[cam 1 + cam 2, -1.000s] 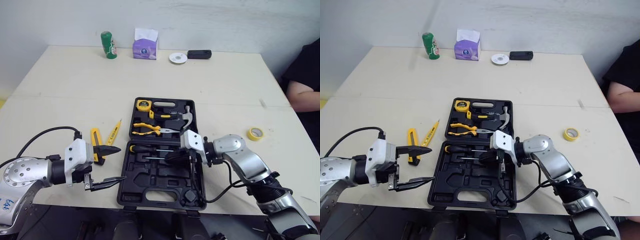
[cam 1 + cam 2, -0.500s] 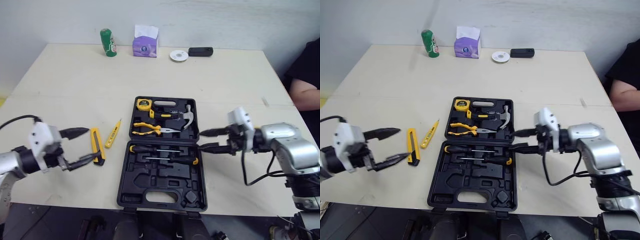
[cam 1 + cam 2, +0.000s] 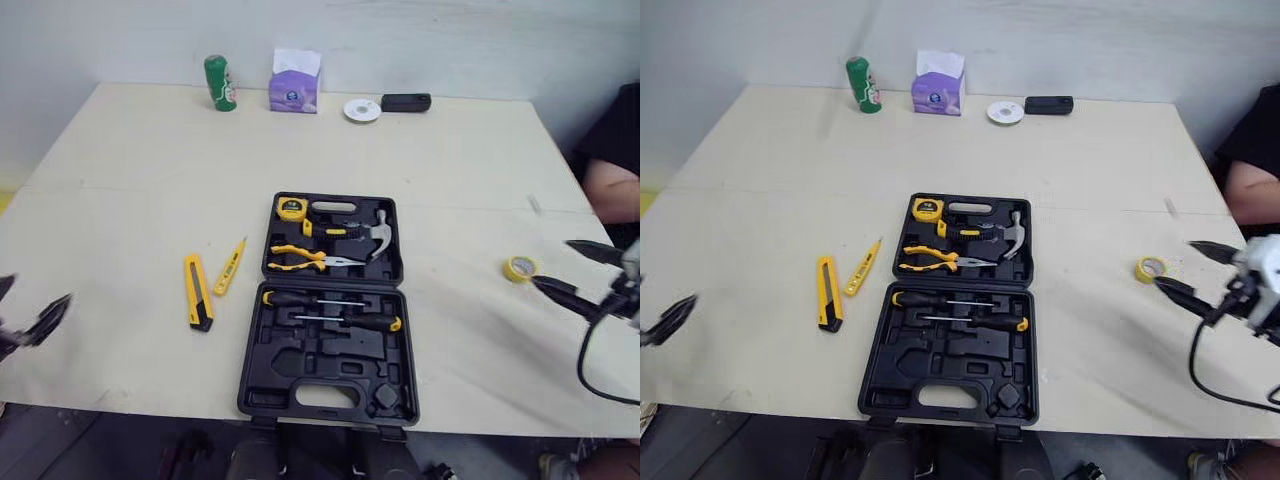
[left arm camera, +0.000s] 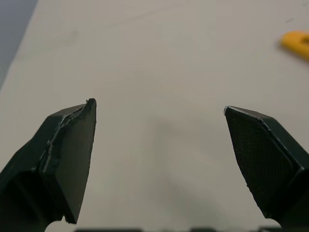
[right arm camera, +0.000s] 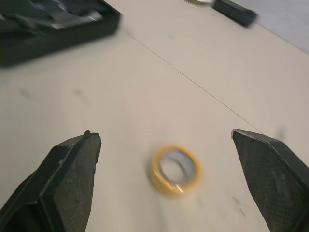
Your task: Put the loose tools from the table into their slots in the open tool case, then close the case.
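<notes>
Left eye view: hammer point(image 3: 378, 232) in tool case point(image 3: 300, 366)

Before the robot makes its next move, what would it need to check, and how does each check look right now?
1. Tool case open and flat on the table: ok.
2. Right gripper open, holding nothing: ok.
3. Yellow tape roll ahead of the right gripper, untouched: ok.
4. Left gripper open, holding nothing: ok.
5. Utility knife and slim yellow tool stowed: not ok, both lie loose on the table at the case's left.
6. Slot matching the tape roll: cannot tell.
</notes>
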Controlling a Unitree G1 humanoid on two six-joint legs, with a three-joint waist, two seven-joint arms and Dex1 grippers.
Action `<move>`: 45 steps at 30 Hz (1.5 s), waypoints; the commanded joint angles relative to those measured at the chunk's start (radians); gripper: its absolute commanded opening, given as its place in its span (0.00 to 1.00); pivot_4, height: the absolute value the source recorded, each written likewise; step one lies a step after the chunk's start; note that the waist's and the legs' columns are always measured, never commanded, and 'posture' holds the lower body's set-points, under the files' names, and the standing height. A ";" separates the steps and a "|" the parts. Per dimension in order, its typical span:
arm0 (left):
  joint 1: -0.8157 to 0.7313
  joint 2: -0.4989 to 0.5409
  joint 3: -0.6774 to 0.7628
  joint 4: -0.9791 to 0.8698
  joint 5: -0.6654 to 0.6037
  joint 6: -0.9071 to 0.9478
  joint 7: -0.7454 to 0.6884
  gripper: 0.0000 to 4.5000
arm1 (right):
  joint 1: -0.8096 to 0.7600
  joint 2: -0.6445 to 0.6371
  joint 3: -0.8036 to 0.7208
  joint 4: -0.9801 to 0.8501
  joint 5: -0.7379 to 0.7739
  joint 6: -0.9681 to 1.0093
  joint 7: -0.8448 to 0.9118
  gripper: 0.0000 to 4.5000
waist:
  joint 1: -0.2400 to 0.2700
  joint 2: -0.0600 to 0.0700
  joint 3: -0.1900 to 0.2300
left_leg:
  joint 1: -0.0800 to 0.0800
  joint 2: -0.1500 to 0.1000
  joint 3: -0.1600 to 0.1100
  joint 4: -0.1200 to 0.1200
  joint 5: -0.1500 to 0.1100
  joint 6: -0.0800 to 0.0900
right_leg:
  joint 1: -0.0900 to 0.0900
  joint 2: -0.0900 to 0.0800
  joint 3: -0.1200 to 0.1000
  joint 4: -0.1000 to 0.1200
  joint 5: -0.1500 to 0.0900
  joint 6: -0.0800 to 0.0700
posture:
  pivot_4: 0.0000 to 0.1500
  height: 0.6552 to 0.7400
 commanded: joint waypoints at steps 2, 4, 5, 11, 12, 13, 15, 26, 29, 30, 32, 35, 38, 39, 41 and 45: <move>0.059 0.006 0.092 0.108 0.014 -0.092 0.043 1.00 | 0.037 -0.059 -0.096 0.181 -0.047 -0.211 -0.065 1.00 | -0.002 0.000 0.000 | 0.002 0.000 0.000 0.000 0.000 -0.001 | 0.001 -0.001 0.000 0.001 0.000 0.000 | 1.00 1.00; 0.077 0.005 0.103 0.135 0.012 -0.115 0.054 1.00 | 0.043 -0.086 -0.113 0.296 -0.066 -0.282 -0.112 1.00 | -0.002 0.000 0.000 | 0.004 0.000 0.000 -0.001 -0.001 -0.002 | 0.001 -0.001 0.001 0.000 0.000 -0.001 | 1.00 1.00; 0.082 0.003 0.105 0.141 0.009 -0.124 0.056 1.00 | 0.045 -0.098 -0.114 0.350 -0.073 -0.306 -0.127 1.00 | -0.003 0.000 0.000 | 0.004 0.000 0.000 -0.002 -0.001 -0.002 | 0.001 -0.002 0.001 0.000 0.000 -0.001 | 1.00 1.00; 0.078 0.000 0.098 0.133 -0.011 -0.149 0.065 1.00 | 0.030 -0.104 -0.075 0.519 -0.074 -0.393 -0.133 1.00 | -0.005 0.000 0.000 | 0.008 0.000 0.000 -0.006 -0.001 -0.004 | 0.002 -0.002 0.001 -0.003 -0.001 -0.003 | 1.00 1.00; 0.075 0.000 0.096 0.128 -0.013 -0.148 0.068 1.00 | 0.026 -0.099 -0.067 0.530 -0.072 -0.403 -0.127 1.00 | -0.006 0.000 0.000 | 0.008 0.000 0.000 -0.007 -0.001 -0.004 | 0.002 -0.002 0.001 -0.003 -0.001 -0.003 | 1.00 1.00; 0.073 0.000 0.094 0.124 -0.015 -0.148 0.071 1.00 | 0.022 -0.095 -0.060 0.539 -0.069 -0.410 -0.124 1.00 | -0.007 0.000 0.000 | 0.007 0.000 0.000 -0.007 0.000 -0.004 | 0.004 -0.002 0.001 -0.003 -0.001 -0.003 | 1.00 1.00; 0.067 0.000 0.088 0.115 -0.018 -0.149 0.074 1.00 | 0.009 -0.089 -0.045 0.555 -0.066 -0.424 -0.126 1.00 | -0.010 0.001 0.000 | 0.007 0.000 0.001 -0.008 0.000 -0.005 | 0.004 -0.002 0.001 -0.003 -0.001 -0.003 | 1.00 1.00; 0.012 -0.006 0.048 0.000 -0.057 -0.090 0.075 1.00 | -0.157 -0.003 0.075 0.520 -0.044 -0.396 -0.085 1.00 | -0.025 0.000 0.000 | 0.008 -0.001 0.003 -0.008 0.004 -0.006 | 0.003 -0.002 0.002 0.002 0.000 -0.001 | 1.00 1.00; 0.022 0.003 0.015 -0.107 -0.078 -0.035 0.049 1.00 | -0.190 0.054 0.095 0.424 0.000 -0.347 -0.057 1.00 | -0.024 0.000 0.000 | 0.008 -0.001 0.002 -0.008 0.005 -0.006 | 0.003 -0.002 0.001 0.002 0.000 -0.001 | 1.00 1.00; 0.023 0.004 0.009 -0.151 -0.084 -0.004 0.060 1.00 | -0.193 0.073 0.109 0.382 0.013 -0.328 -0.039 1.00 | -0.023 0.000 0.000 | 0.008 -0.001 0.002 -0.008 0.005 -0.006 | 0.003 -0.002 0.002 0.003 0.000 -0.001 | 1.00 1.00; 0.030 -0.003 -0.001 -0.246 -0.096 0.053 0.080 1.00 | -0.192 0.108 0.127 0.297 0.049 -0.291 0.000 1.00 | -0.022 0.000 0.000 | 0.007 -0.001 0.002 -0.008 0.005 -0.006 | 0.003 -0.002 0.001 0.003 0.000 -0.001 | 1.00 1.00; 0.044 -0.028 -0.034 -0.458 -0.145 0.193 0.141 1.00 | -0.196 0.140 0.181 0.168 0.079 -0.223 0.057 1.00 | -0.019 0.000 0.000 | 0.007 -0.001 0.002 -0.008 0.009 -0.010 | 0.003 -0.002 0.001 0.002 0.000 -0.001 | 1.00 1.00; 0.032 -0.032 -0.075 -0.643 -0.201 0.371 0.232 1.00 | -0.215 0.156 0.221 0.067 0.111 -0.164 0.098 1.00 | -0.017 0.000 0.000 | 0.007 -0.001 0.002 -0.007 0.009 -0.009 | 0.003 -0.002 0.002 0.003 0.000 0.000 | 1.00 1.00; 0.020 -0.032 -0.087 -0.691 -0.223 0.436 0.271 1.00 | -0.222 0.160 0.232 0.037 0.122 -0.143 0.108 1.00 | -0.015 0.000 0.000 | 0.007 -0.002 0.002 -0.007 0.009 -0.009 | 0.003 -0.002 0.002 0.003 0.000 0.000 | 1.00 1.00; -0.011 -0.023 -0.118 -0.772 -0.271 0.559 0.335 1.00 | -0.234 0.167 0.248 -0.016 0.141 -0.101 0.123 1.00 | -0.012 0.000 0.000 | 0.007 -0.002 0.001 -0.007 0.010 -0.009 | 0.003 -0.001 0.002 0.004 0.000 0.000 | 1.00 1.00; -0.153 -0.049 -0.228 -0.876 -0.367 0.799 0.512 1.00 | -0.265 0.181 0.288 -0.103 0.147 -0.066 0.135 1.00 | 0.002 0.000 0.000 | 0.007 -0.001 0.000 -0.007 0.013 -0.007 | 0.003 -0.001 0.002 0.004 0.000 0.000 | 1.00 1.00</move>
